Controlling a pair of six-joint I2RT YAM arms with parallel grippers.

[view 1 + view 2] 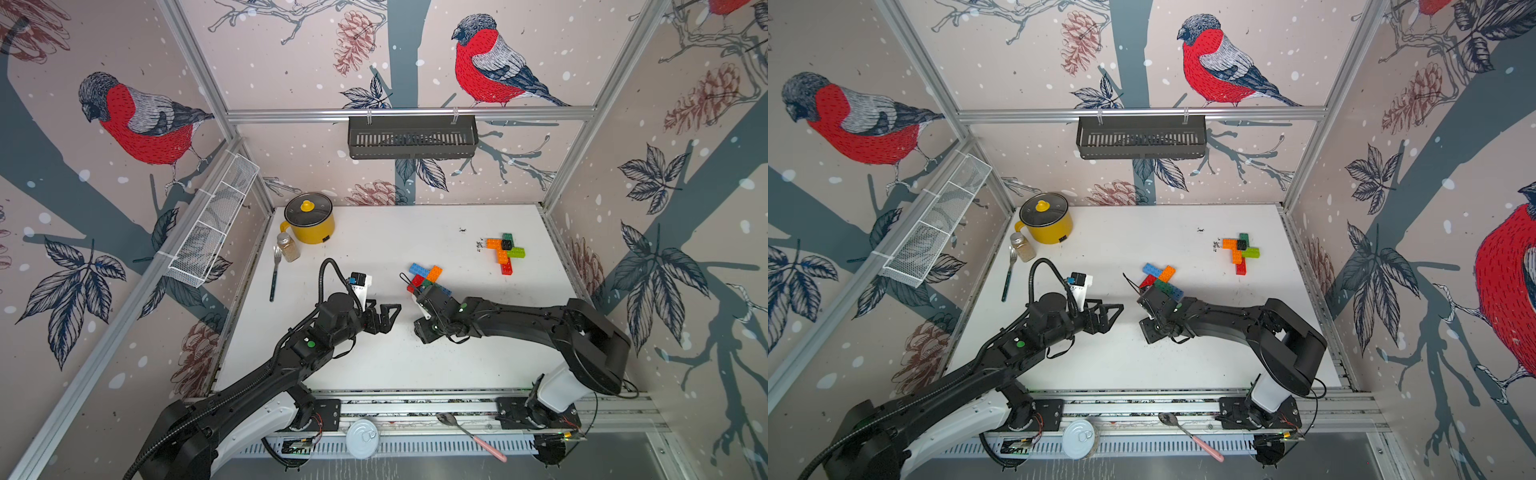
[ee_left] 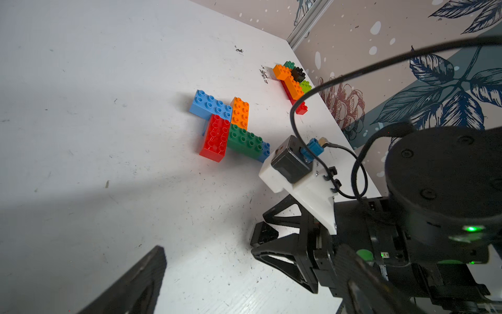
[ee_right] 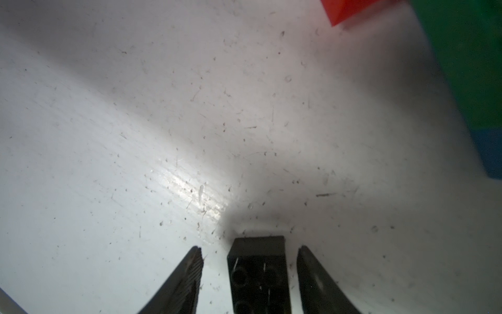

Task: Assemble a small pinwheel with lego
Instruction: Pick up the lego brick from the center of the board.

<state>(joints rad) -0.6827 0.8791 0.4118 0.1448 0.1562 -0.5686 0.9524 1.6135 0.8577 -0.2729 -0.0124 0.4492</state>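
Though seemingly loose, brick (image 3: 258,267) between fingers (image 3: 187,280)

The worktop (image 1: 374,365) is a white, matt board, scuffed and flecked with dark specks, with a faint sheen where light strikes it in the right wrist view. The lego bricks (image 1: 434,274) are smooth, glossy plastic. The red brick (image 2: 216,137) shines most, while the dark green brick (image 2: 244,140), light blue brick (image 2: 210,104) and orange brick (image 2: 240,112) shine less. The small black brick (image 3: 258,261) looks duller, scratched and dusty. The pads (image 3: 190,271) of the right end effector (image 3: 250,248) are black, matt and finely ribbed. The yellow pot (image 1: 311,235) is glossy, under a dark see-through lid (image 1: 320,210). The wall basket (image 1: 212,226) is white wire mesh, and the frame rail (image 1: 291,115) is brushed metal.
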